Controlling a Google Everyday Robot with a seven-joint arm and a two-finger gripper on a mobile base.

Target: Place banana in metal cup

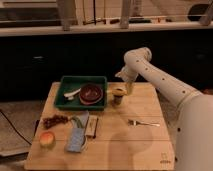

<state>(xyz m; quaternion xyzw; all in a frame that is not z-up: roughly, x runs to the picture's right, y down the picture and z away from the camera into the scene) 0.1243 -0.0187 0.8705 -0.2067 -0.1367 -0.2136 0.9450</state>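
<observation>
The metal cup (118, 96) stands upright on the wooden table (115, 145), just right of the green tray (65, 85). A pale-yellow patch at the cup's top looks like the banana (118, 90); I cannot tell whether it rests in the cup or is still held. My gripper (127, 87) reaches in from the right on the white arm (160, 80). It sits right at the cup's upper right edge.
The green tray holds a dark red bowl (91, 93) and a whitish curved utensil (72, 93). A fork (143, 122) lies right of centre. Grapes (54, 120), an orange-red fruit (47, 139), a blue packet (77, 134) and a small bar (92, 126) lie at the left.
</observation>
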